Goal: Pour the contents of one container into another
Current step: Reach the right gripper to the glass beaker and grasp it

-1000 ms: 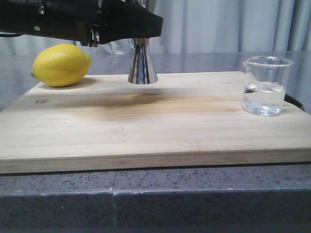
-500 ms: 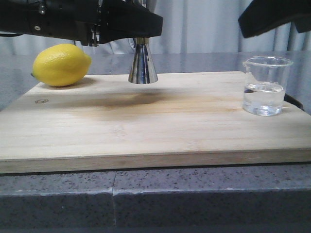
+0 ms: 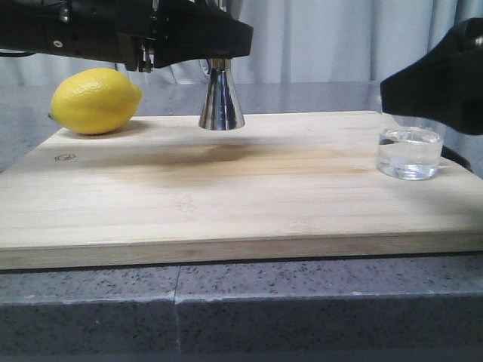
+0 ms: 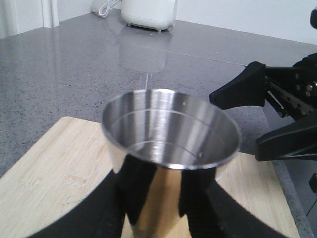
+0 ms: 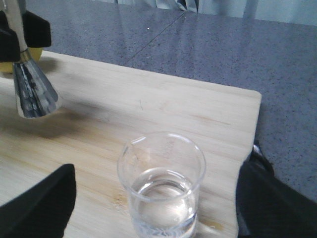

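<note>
My left gripper [image 3: 218, 65] is shut on the narrow waist of the steel jigger [image 3: 221, 102], which hangs upright a little above the back of the wooden board [image 3: 226, 196]. In the left wrist view the jigger's open cup [image 4: 168, 129] faces up and looks empty, with the gripper [image 4: 171, 198] clamped below it. The glass beaker [image 3: 409, 153], part full of clear liquid, stands near the board's right edge. My right gripper [image 3: 413, 96] is open and lowered around its upper part, hiding the rim. In the right wrist view the beaker [image 5: 162, 183] sits between the spread fingers [image 5: 42, 206], apart from both.
A yellow lemon [image 3: 96, 100] lies on the board's back left corner. The board rests on a grey speckled counter [image 3: 302, 302] whose front edge is close. A white appliance [image 4: 148, 12] stands far back on the counter. A curtain hangs behind.
My right gripper has come down from the upper right and now straddles the beaker's top, hiding its rim. The left gripper and the jigger have stayed still.
</note>
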`<state>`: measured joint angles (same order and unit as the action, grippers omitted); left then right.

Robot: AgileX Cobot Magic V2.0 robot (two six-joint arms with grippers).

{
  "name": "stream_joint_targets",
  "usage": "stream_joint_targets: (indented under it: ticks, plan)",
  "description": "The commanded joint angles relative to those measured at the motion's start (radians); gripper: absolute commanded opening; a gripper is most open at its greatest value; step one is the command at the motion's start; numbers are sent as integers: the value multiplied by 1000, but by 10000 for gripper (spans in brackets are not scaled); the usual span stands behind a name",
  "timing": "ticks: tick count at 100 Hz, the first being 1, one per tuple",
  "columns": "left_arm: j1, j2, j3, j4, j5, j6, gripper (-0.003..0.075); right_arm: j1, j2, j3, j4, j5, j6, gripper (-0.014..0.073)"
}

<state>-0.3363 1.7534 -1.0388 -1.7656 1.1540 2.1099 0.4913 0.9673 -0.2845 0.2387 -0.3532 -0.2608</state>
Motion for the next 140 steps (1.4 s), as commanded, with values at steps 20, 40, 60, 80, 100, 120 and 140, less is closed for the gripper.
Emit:
stream_joint_targets:
  ticks: [20, 40, 60, 80, 100, 120, 140]
  plan:
    - [-7, -40, -28, -84, 103, -2, 238, 2, 127, -9, -5, -197, 31, 575]
    - [-7, -40, -28, -84, 103, -2, 238, 2, 201, -9, -29, -246, 31, 575]
    - [-7, -40, -28, -84, 103, -2, 238, 2, 238, -9, -59, -294, 31, 573]
    - [-7, -40, -28, -84, 103, -2, 238, 2, 237, -9, -59, -304, 31, 439]
    - [-7, -40, -28, -84, 103, -2, 238, 2, 237, -9, -59, -304, 31, 298]
    - [-7, -40, -28, -84, 103, -2, 238, 2, 237, -9, -59, -304, 31, 288]
    - [-7, -40, -28, -84, 103, -2, 238, 2, 218, -40, -59, -285, 31, 288]
